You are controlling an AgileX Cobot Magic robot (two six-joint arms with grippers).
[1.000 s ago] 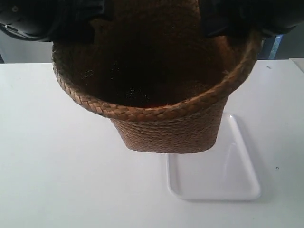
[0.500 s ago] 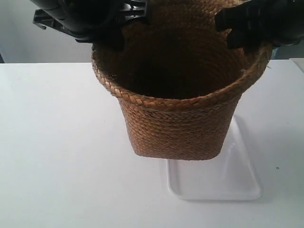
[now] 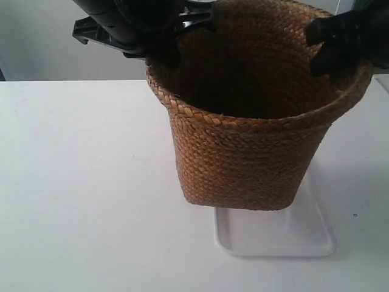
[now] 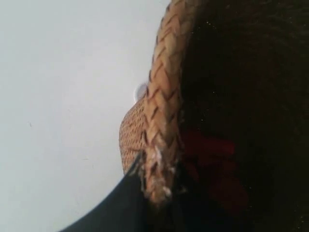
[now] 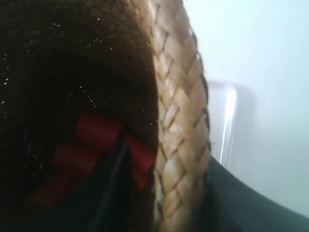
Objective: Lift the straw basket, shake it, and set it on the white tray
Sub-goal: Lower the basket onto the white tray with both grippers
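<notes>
The straw basket [image 3: 246, 161] hangs in the air, upright, its base over the far part of the white tray [image 3: 273, 234]. The arm at the exterior view's left grips its braided rim at the left side, the arm at the exterior view's right grips the rim at the right. My left gripper [image 4: 159, 186] is shut on the rim [image 4: 164, 111], one finger outside, one inside. On the opposite rim [image 5: 181, 130], my right gripper [image 5: 176, 203] is shut the same way. Red objects [image 5: 96, 133] lie in the dark bottom of the basket. A strip of the tray [image 5: 224, 123] shows beyond the rim.
The white table [image 3: 85, 201] spreads around the tray. A pale wall runs behind the table's far edge. A table edge with blue object lies at the far right.
The basket has swung to the right and tipped back to upright; both arms moved right with it. A second ago it leaned toward the camera, showing its inside.
</notes>
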